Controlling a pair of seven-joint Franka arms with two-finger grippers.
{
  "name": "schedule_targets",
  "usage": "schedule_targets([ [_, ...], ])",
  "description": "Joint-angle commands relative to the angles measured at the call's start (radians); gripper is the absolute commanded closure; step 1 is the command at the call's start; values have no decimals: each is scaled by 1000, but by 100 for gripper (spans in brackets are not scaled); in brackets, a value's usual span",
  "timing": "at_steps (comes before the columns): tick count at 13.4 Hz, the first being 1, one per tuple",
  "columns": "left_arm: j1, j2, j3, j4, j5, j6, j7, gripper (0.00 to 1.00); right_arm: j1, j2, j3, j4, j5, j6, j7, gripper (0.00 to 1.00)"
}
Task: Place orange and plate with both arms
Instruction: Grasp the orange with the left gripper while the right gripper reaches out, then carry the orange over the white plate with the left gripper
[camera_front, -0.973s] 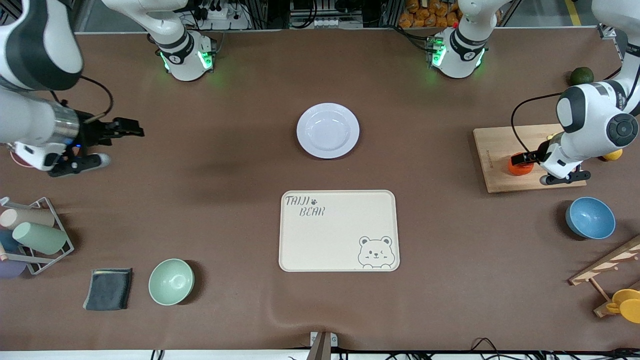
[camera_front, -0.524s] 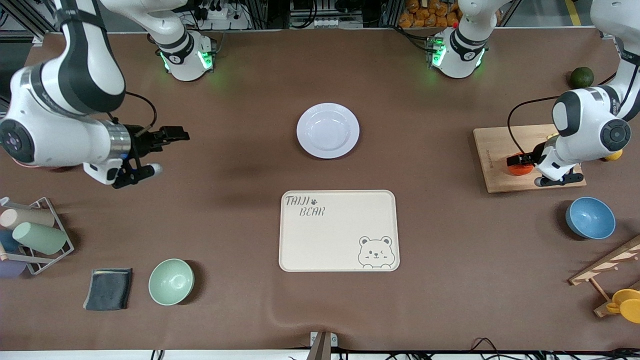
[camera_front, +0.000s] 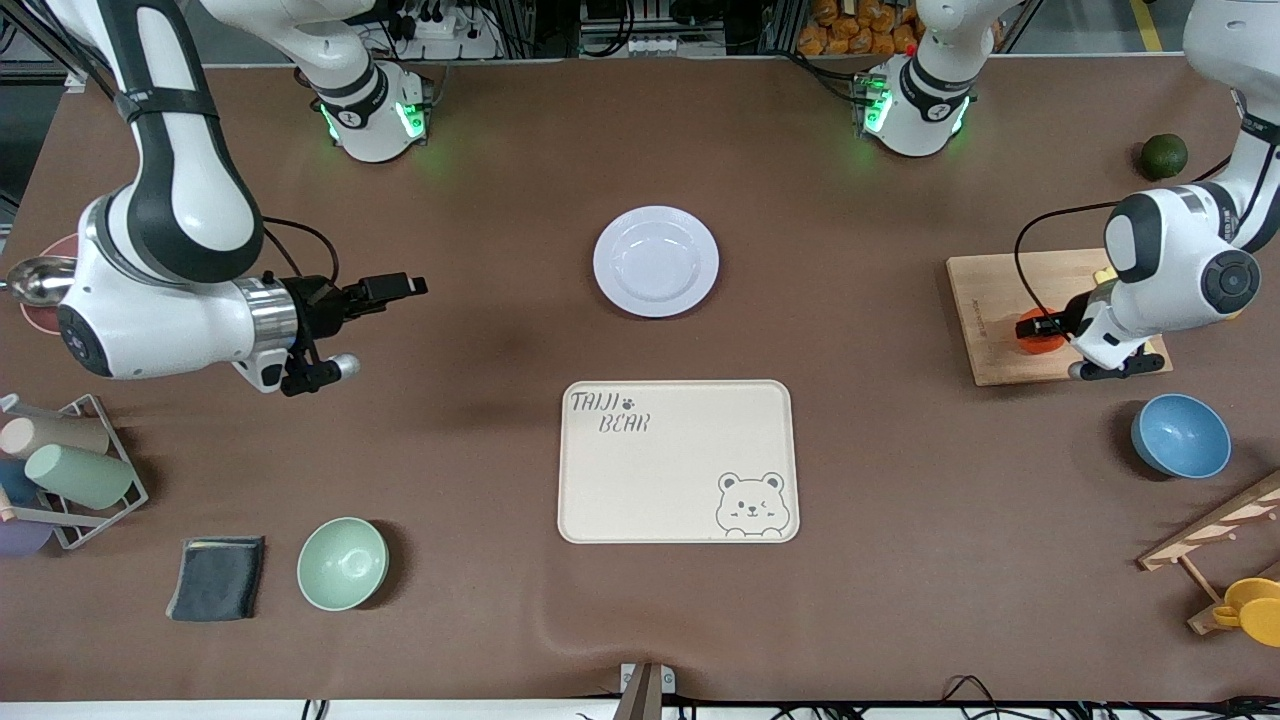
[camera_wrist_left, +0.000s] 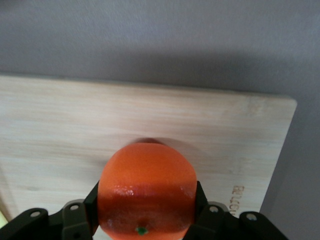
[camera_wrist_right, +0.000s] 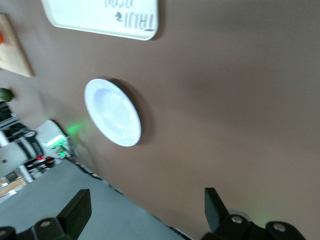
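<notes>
The right tool (camera_front: 385, 325) hangs over bare table (camera_front: 480, 200) toward the right arm's end, its two fingers spread wide with nothing between them; the right wrist view shows both dark fingertips apart with brown table in the gap. The plate (camera_front: 656, 261) lies flat at mid-table, between the two bases' line and the bear tray (camera_front: 678, 461), which sits nearer the front camera. From the right tool the plate lies on toward the table's middle and a little farther from the front camera, and the fingers already point roughly that way. A round plate has no long axis, so I judge the grip must take the rim edge-on, and the nearest rim is the one facing the right arm's end.

At the left arm's end, the left tool (camera_front: 1050, 327) is down at the wooden board (camera_front: 985, 290) and is pinching the orange (camera_front: 1040, 335). The left wrist view shows the orange (camera_wrist_left: 147, 192) filling the space between the black fingers (camera_wrist_left: 77, 222), pressed on both sides, with the board (camera_wrist_left: 60, 125) under it; whether the fruit touches the wood or has just cleared it I cannot tell.

The right arm is plainly nearer the plate. The left arm, busy with the orange, is well apart from it.
</notes>
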Motion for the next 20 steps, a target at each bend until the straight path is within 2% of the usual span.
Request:
schedule_targets([
  [1, 6, -1, -27, 31, 26, -4, 8, 93, 39, 21, -3, 3, 91, -10, 0, 0],
  [4, 6, -57, -209, 84, 9, -58, -39, 94, 72, 31, -3, 4, 150, 2, 3, 0],
  [7, -27, -22, -396, 217, 9, -173, -310, 94, 92, 50, -3, 9, 164, 76, 3, 0],
  [8, -69, -17, -428, 248, 9, -207, -401, 94, 120, 63, -3, 12, 179, 81, 3, 0],
  [12, -355, -15, -453, 275, 9, -250, -711, 94, 180, 115, -3, 23, 194, 143, 3, 0],
  [15, -604, 44, -450, 311, 20, -242, -1013, 93, 174, 132, -1, 32, 217, 147, -9, 0],
  [17, -700, 112, -450, 339, 23, -235, -1130, 92, 233, 132, -1, 61, 237, 180, -4, 0],
  [20, -814, 217, -449, 321, 26, -101, -1361, 92, 243, 129, -6, 67, 187, 185, -12, 0],
])
